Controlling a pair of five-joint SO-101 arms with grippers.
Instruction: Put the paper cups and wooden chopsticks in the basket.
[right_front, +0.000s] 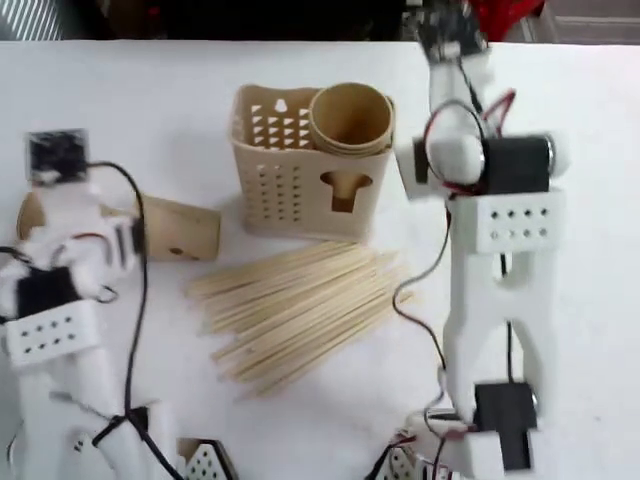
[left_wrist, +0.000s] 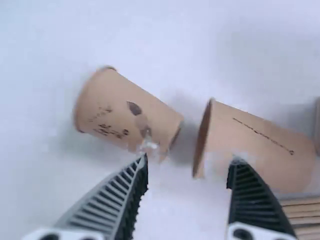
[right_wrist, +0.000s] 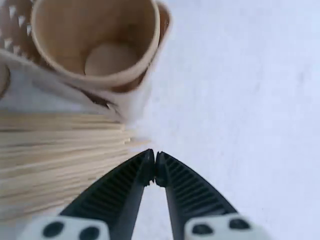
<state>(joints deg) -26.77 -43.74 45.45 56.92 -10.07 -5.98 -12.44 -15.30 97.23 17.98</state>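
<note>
L pincer (left_wrist: 190, 160) open over 2 brown paper cups (left_wrist: 125, 117) lying sideways, left. Stacked cups (right_front: 350, 118) upright in perforated beige basket (right_front: 285, 190); pale chopsticks (right_front: 300, 310) piled near. R pincer (right_wrist: 154, 156) closed, empty.

Bright, even light whitens the table (right_front: 150, 100), leaving only soft shadows.

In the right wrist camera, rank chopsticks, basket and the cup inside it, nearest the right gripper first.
1. The chopsticks, ends just off the right gripper.
2. The basket, its corner beyond them.
3. The cup, inside the basket.
</note>
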